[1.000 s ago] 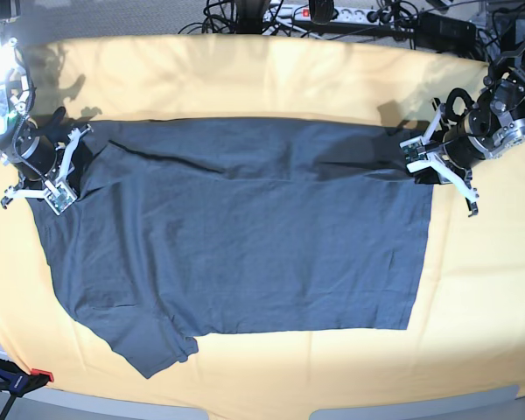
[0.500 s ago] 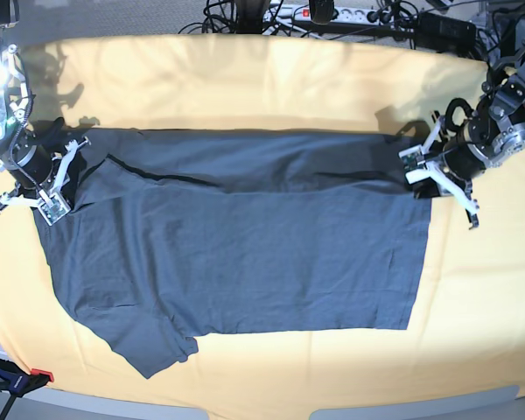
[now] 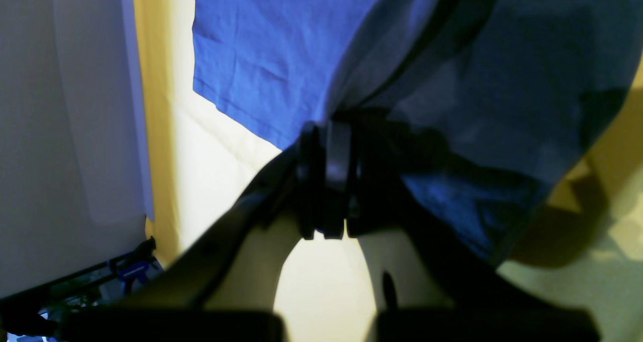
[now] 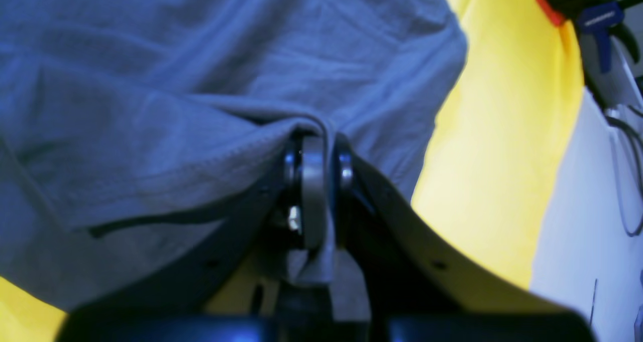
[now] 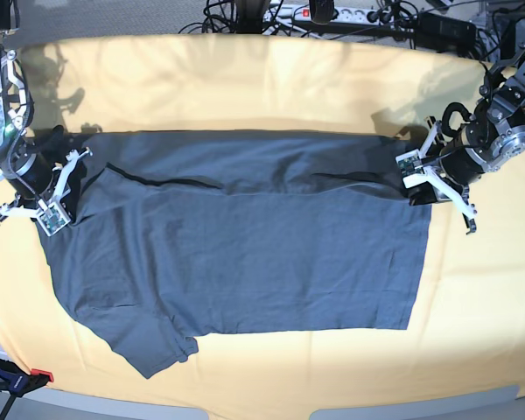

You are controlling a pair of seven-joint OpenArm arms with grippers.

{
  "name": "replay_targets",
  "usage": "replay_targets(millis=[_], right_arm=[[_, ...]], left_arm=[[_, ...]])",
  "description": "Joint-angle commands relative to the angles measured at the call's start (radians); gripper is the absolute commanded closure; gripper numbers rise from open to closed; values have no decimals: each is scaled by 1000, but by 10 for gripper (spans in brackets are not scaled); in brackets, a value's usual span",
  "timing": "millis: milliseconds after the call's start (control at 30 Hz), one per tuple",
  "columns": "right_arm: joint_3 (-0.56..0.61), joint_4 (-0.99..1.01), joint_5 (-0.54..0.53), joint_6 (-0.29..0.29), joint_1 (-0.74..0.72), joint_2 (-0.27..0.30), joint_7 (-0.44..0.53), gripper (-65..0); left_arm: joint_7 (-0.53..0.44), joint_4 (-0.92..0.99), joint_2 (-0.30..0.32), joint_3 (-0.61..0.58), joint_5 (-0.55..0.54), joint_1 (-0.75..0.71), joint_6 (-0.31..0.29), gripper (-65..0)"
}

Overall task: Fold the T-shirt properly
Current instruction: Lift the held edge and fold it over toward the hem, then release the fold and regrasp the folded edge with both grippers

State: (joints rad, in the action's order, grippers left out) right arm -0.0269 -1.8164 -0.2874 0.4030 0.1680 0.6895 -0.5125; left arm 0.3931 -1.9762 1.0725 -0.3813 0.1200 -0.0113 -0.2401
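Observation:
The dark slate-grey T-shirt (image 5: pixel 245 254) lies spread on the yellow cloth, its far edge turned over into a long flap along the top. At the flap's right end in the base view, my left gripper (image 5: pixel 413 179) is shut on the fabric. The left wrist view shows its fingertips (image 3: pixel 326 136) pinching the T-shirt (image 3: pixel 251 55), which drapes away from them. My right gripper (image 5: pixel 57 188) is shut on the shoulder end at the left. In the right wrist view, a fold of the T-shirt (image 4: pixel 150 81) is clamped between this gripper's (image 4: pixel 316 146) pads.
The yellow-orange cloth (image 5: pixel 245 79) covers the whole table. Cables and a power strip (image 5: pixel 332 16) lie behind the far edge. A clamp (image 5: pixel 17 381) grips the front left corner and shows as the clamp (image 4: pixel 593 20) in the right wrist view.
Both grippers have kept their hold and shifted slightly nearer. The shirt's far edge has come a little nearer, and the turned-over flap has grown wider and tauter.

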Motion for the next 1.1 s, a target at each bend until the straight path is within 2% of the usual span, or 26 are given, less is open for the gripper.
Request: replay_targets(millis=[0,33,100,133,167,200,233,333,500,633,700,767,900,967,1067], right_arm=[[-10,-11,0,-6,-14,20,20,-120],[-10,-11,0,-6,-16,20,19,-211],[-10,-11,0,-14,-16,21,19,-373],[-10,-11,2,-29,-16,23,19,-411],[-11,-11,6,-48,-17,24,19,-418],[-11,-11,12,-56,-19,26,18,-418],[-14,-13,11,-49,-22,27,7,-418],[-14,-28,-45,35,-33,27,-104,-418],[-14,-51,-230,205,-27,27,-365,-418],[-14,-51,-303,225,-26,27,-465,-418],[-14,-51,-318,225,-5,27,-469,-418],[-14,-51,-319,231,32,25,-468,-418],[-14,-51,-308,233,92,25,-438,-418],[-14,-51,-308,233,109,25,-422,-418],[-14,-51,-307,231,129,25,-415,-418]], left_arm=[[-10,-11,22,11,2,18,16,0],[9,-11,22,11,0,18,17,-20],[55,-11,22,11,-5,24,17,-173],[72,-11,23,11,-4,28,17,-251],[83,-11,25,11,-4,36,18,-319],[87,-11,29,11,-4,44,19,-363],[87,-11,36,11,-5,53,29,-378],[100,-21,70,11,-37,58,18,-377],[228,-95,142,11,-230,58,-180,-377],[237,-116,198,11,-358,55,-333,-377],[237,-115,208,11,-367,37,-382,-377],[233,-109,207,11,-320,1,-375,-377],[97,-55,204,11,-113,-71,-310,-377],[53,-30,196,11,-51,-77,-290,-377],[32,2,171,11,0,-77,-206,-377]])
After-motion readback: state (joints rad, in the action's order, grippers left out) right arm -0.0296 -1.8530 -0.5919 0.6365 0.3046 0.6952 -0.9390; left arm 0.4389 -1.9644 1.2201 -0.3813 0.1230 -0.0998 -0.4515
